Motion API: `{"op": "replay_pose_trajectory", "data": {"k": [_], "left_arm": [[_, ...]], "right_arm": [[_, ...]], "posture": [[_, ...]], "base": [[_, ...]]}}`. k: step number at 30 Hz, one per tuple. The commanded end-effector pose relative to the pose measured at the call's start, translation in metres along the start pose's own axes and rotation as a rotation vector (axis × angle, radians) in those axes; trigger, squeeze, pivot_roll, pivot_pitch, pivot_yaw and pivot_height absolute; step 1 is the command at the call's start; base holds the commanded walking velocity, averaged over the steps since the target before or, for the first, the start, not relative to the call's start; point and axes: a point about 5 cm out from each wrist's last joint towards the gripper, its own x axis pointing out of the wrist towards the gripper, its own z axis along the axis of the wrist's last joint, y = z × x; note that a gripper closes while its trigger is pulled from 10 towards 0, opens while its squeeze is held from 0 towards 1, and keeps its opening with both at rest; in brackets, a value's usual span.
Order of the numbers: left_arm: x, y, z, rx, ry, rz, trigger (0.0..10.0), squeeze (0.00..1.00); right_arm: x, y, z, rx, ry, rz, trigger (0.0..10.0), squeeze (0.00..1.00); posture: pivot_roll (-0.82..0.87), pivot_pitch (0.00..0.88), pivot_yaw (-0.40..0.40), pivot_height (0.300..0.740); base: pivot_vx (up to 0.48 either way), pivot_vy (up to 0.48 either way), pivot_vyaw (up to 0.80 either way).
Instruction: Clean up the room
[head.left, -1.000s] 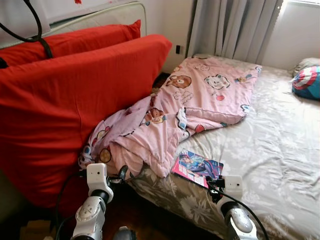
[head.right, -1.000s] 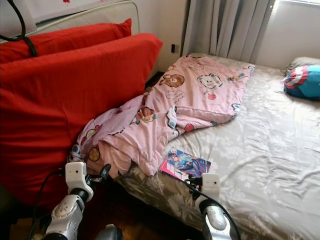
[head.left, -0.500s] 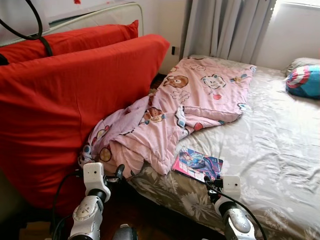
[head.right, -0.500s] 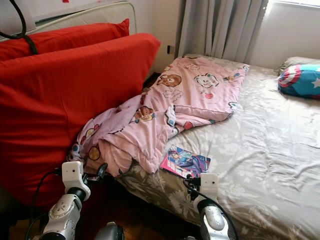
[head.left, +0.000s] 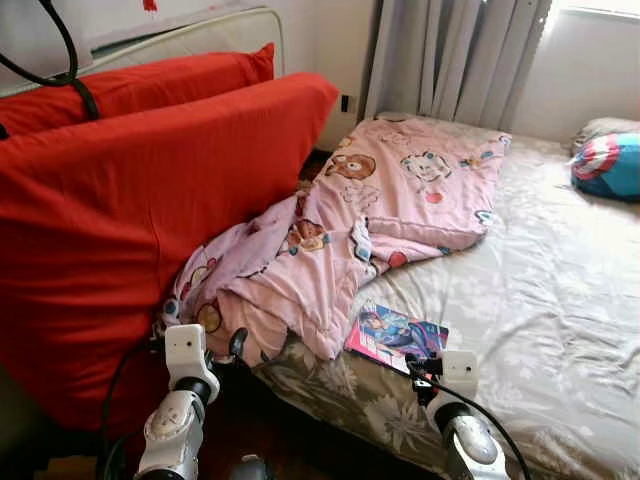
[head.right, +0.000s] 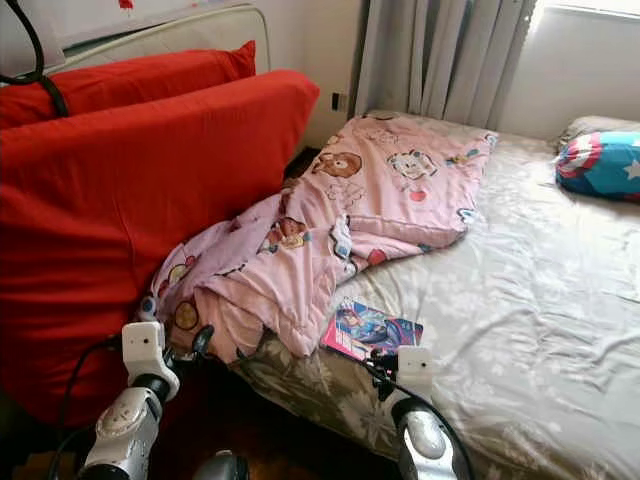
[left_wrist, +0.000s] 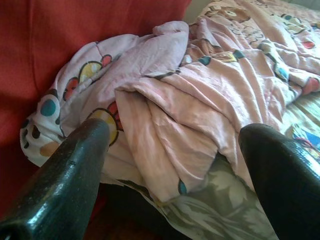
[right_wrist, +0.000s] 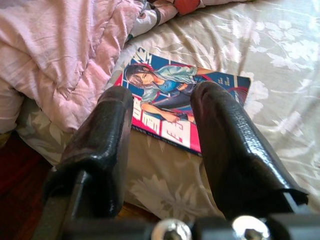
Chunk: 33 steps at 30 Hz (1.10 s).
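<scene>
One glossy comic book (right_wrist: 181, 112) — blue-pink cover — beside rumpled pink blanket (head.left: 330, 250).

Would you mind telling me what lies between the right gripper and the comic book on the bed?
Only bare floral bedsheet: the right wrist view shows the right gripper, fingers open, aimed at the comic book with nothing between.

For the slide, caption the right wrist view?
Open right gripper poised over a comic book on the floral bedsheet, beside the pink quilt.
</scene>
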Motion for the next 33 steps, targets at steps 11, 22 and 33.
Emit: {"op": "replay_pose_trajectory", "data": {"k": [11,22,33], "left_arm": [[0.006,-0.002,0.008,-0.003,-0.026,0.004,10.0,0.0],[0.008,-0.005,0.011,-0.019,-0.036,-0.014,10.0,0.0],[0.01,-0.003,0.019,0.011,-0.052,-0.055,10.0,0.0]], "right_arm": [[0.004,-0.003,0.006,-0.011,-0.004,0.001,10.0,0.0],[0.005,-0.002,0.008,-0.018,-0.002,0.015,10.0,0.0],[0.005,-0.001,0.005,-0.018,0.015,0.014,10.0,0.0]], "posture": [[-0.06,0.0,-0.012,0.645],[-0.07,0.0,-0.014,0.645],[-0.06,0.013,0.014,0.615]], "base": [[0.363,0.0,0.0],[0.127,0.0,0.0],[0.0,0.0,0.0]]}}
